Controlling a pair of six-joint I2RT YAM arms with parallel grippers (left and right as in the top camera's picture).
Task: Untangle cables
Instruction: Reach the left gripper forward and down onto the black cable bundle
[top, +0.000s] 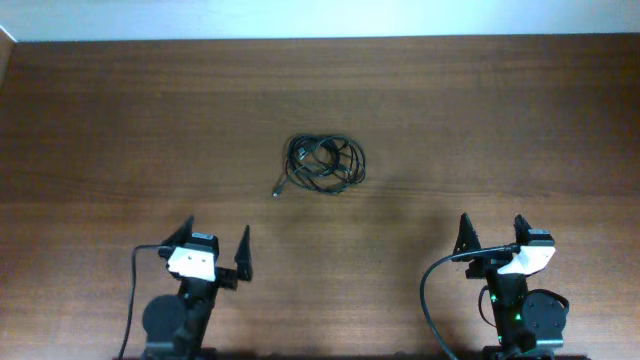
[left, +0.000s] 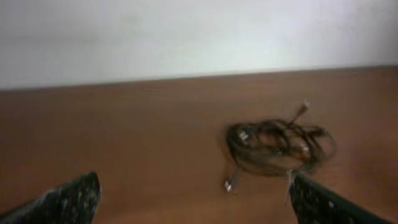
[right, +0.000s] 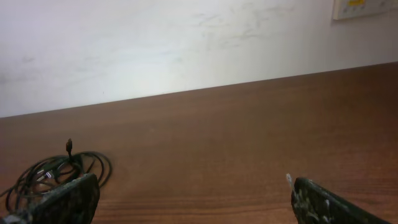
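Observation:
The cables (top: 325, 163) lie as one bunched coil of thin black cord near the middle of the brown table (top: 120, 120), with one plug end (top: 277, 190) trailing to the front left. My left gripper (top: 218, 228) hovers near the front edge, left of and well short of the bundle, open and holding nothing. My right gripper (top: 492, 222) is at the front right, also open with nothing in it. In the left wrist view the cables (left: 280, 146) sit ahead and to the right of the gripper (left: 194, 180). In the right wrist view the cables (right: 56, 171) show at the far left, partly behind the left fingertip (right: 74, 199).
A pale wall (right: 186, 43) runs behind the table's far edge, with a wall plate (right: 364, 7) at the upper right. Thick black arm cables (top: 430, 300) loop beside each arm base at the front.

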